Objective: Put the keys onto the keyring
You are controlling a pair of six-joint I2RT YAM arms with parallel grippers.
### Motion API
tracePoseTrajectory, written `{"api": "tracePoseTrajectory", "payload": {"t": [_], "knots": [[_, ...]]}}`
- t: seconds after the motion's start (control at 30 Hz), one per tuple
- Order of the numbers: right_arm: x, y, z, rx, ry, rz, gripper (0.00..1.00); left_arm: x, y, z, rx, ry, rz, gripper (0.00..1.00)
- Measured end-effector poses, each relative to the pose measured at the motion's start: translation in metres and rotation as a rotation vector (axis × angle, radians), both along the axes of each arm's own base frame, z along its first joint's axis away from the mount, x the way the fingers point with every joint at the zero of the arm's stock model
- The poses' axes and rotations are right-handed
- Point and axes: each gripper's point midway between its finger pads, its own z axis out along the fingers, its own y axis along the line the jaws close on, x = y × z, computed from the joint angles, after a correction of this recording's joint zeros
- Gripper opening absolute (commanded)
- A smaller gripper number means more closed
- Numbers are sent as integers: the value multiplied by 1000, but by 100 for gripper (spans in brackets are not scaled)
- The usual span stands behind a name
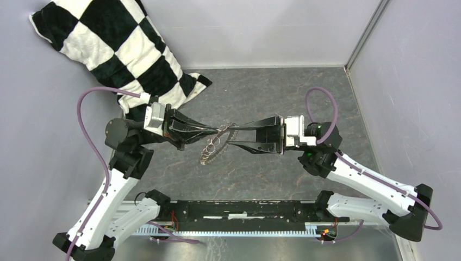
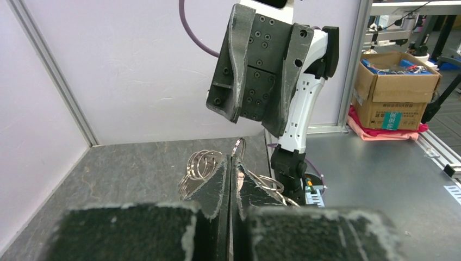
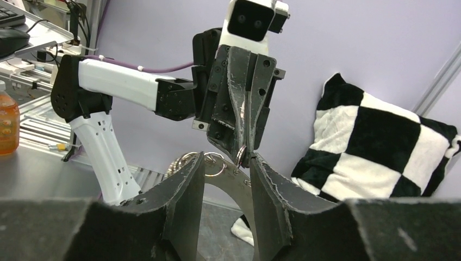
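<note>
Lilac walls (image 1: 244, 32), grey marbled tabletop (image 1: 272, 92)

Both arms stretched inward, left tool (image 1: 220, 130) pinched shut, right tool (image 1: 232, 136) parted, tip to tip

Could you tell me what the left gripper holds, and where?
The left gripper pinches the keyring by the rim of one small silvery loop at its fingertips.

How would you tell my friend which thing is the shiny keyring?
Look at the middle of the grey table, where the left gripper and right gripper meet tip to tip. The keyring trails from those tips: the only shiny bunch of silver loops, unlike the soft checkered pillow.
</note>
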Motion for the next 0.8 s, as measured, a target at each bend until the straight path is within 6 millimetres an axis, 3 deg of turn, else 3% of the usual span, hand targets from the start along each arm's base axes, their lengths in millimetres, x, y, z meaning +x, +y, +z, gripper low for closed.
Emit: {"api": "tracePoseTrajectory", "payload": {"t": [0.33,0.8], "knots": [[25,14,-15,-40,85,-73,38,3,1,5,-14,4,26,2],[33,21,-16,-27,122,-79,33,7,4,5,-21,11,74,2]]}}
